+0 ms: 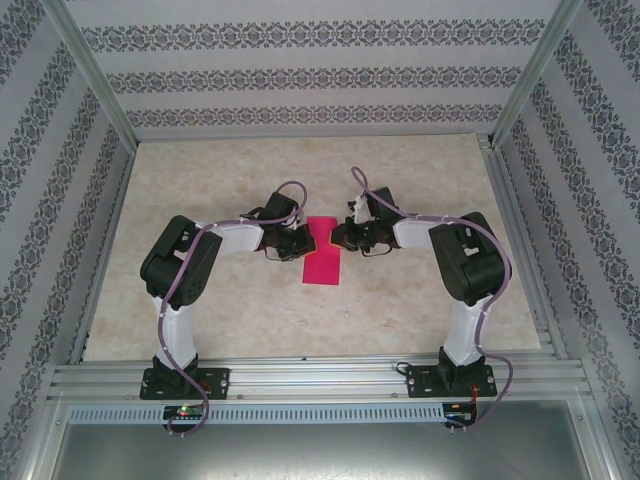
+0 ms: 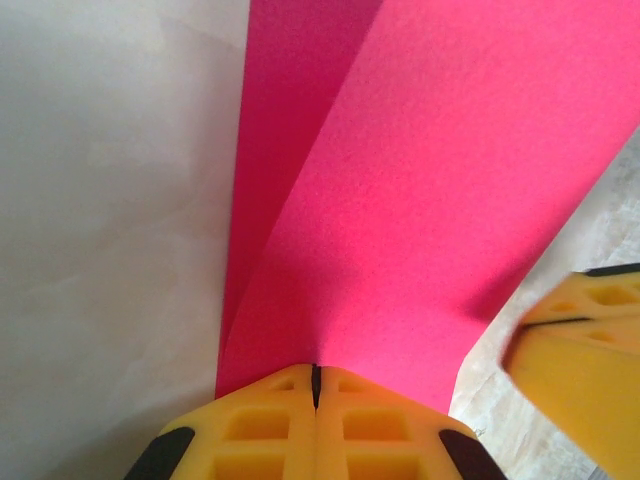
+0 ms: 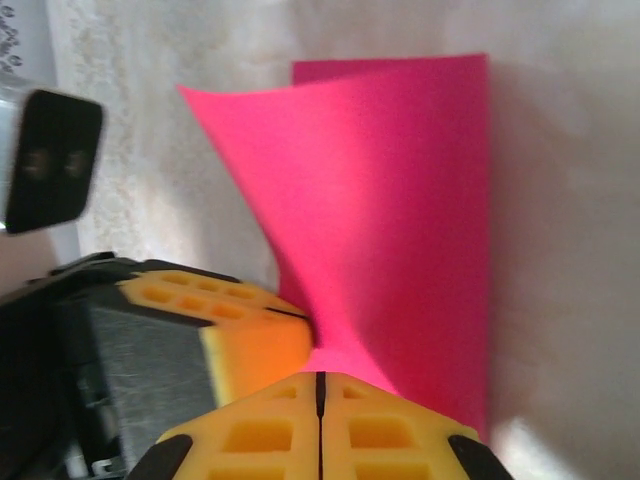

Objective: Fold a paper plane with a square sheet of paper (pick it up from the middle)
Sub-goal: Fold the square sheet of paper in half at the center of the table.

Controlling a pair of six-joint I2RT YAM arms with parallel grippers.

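Two-sided pinch on thin magenta-pink square sheet of paper.
Jaws of left gripper and right gripper closed on raised flap, presumably for creasing.

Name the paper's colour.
The paper is plain magenta-pink, clearest in the left wrist view.

Square sheet of paper is solid magenta-pink at frame centre, on a beige marbled table. Left gripper and right gripper are yellow with black patches at the lower corners; arms are black and white with lilac cables. Walls carry grey-on-white ornamental bands, and the frame rails are plain silver.
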